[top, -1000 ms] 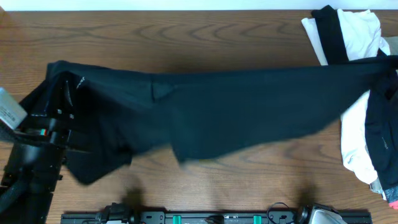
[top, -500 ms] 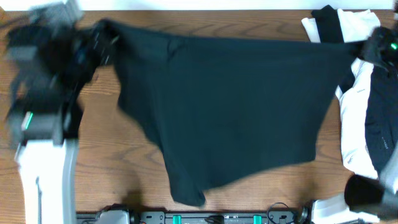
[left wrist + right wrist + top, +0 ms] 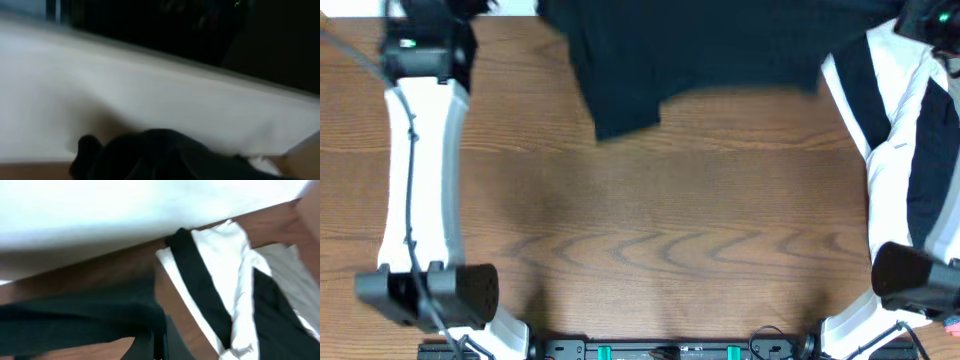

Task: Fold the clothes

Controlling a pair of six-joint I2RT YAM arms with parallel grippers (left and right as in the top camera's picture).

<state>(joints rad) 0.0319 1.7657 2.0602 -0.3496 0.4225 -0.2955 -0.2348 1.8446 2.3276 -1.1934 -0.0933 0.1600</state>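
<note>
A black garment (image 3: 720, 50) hangs stretched between my two grippers over the table's far edge, with one corner drooping to the lower left. My left gripper (image 3: 470, 10) is at the far left and my right gripper (image 3: 920, 15) at the far right. Each is shut on an upper corner of the garment. In the left wrist view bunched black fabric (image 3: 165, 155) covers the jaws. In the right wrist view the black fabric (image 3: 75, 320) runs left from the jaws (image 3: 160, 340).
A pile of white and black garments (image 3: 215, 280) lies at the far right of the wooden table (image 3: 640, 230), beside my right gripper. Both white arms reach along the table's left and right sides. A white wall stands behind the far edge.
Both arms have swung from the table's middle to its far edge, carrying the black garment down and away. It now hangs spread at the far edge.
</note>
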